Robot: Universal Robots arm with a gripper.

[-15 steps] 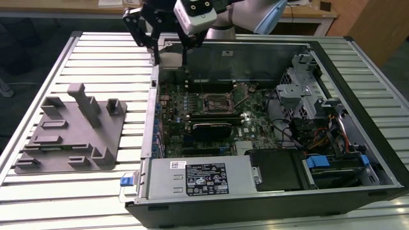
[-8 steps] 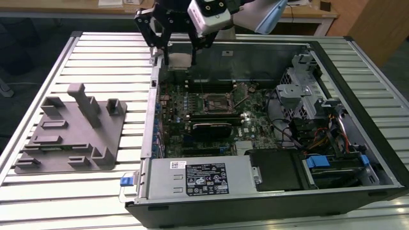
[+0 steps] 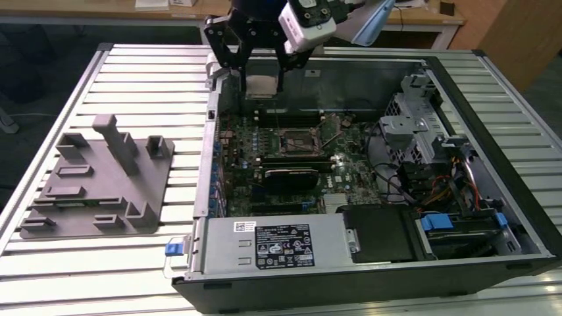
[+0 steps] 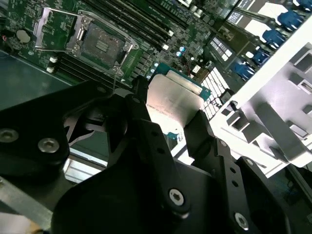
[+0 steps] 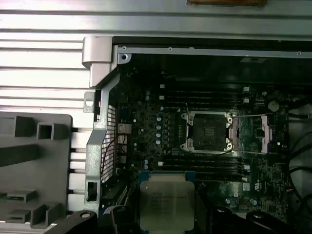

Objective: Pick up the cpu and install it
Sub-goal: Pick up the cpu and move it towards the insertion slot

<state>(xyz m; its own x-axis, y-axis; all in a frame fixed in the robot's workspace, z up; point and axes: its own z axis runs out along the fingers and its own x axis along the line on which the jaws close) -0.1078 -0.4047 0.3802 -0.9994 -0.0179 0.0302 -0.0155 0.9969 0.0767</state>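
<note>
Transfer step in hand: the hand (image 3: pixel 260 83) is clamped on the cpu (image 3: pixel 262 88), held aloft at the upper middle of the exterior view, over the upper-left part of the open computer case (image 3: pixel 491 125). The socket (image 3: pixel 297 141), at centre frame, is open and vacant. Seating is judged to need the cpu squared over the socket and kept flat.

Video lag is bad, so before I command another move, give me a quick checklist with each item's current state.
1. The cpu is clamped between the jaws of the gripper: ok.
2. The cpu hangs clear above the motherboard: ok.
3. The socket has its load plate swung open: ok.
4. The socket holds no chip: ok.
5. The cpu is lined up over the socket: not ok, it hangs off to one side.
6. The cpu's notches match the socket's keys: cannot tell.
</note>
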